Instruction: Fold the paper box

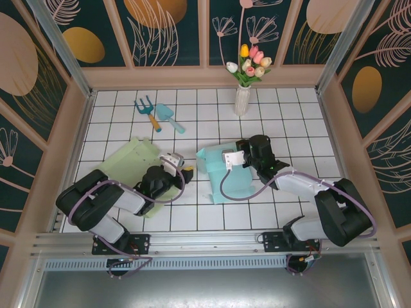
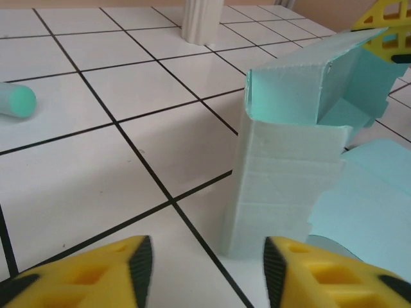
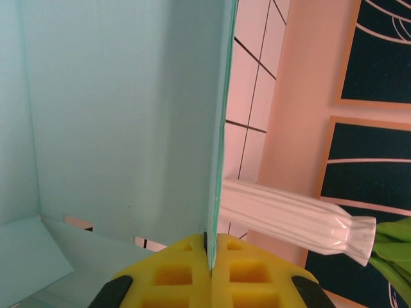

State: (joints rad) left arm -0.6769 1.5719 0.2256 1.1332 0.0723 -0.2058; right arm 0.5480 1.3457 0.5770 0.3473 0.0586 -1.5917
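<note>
Jaws of right gripper squeezing thin box wall, tight. Jaws of left gripper hanging wide apart, box corner standing just ahead of gap. Maybe going wrong: right tugging hard, wall creasing or slipping out; left bumping corner, knocking box over.

On my feed the work surface was a white tiled floor with thin dark grout lines, brightly and evenly lit, so that shadows stayed soft. It was boxed in on three sides by wall panels of dark teal printed with pale leaf and flower outlines and orange-gold ovals, set in light wooden frames and braced at the two far corners by slanting aluminium posts. Along the near edge I saw an aluminium rail and, below it, a grey ledge.
</note>
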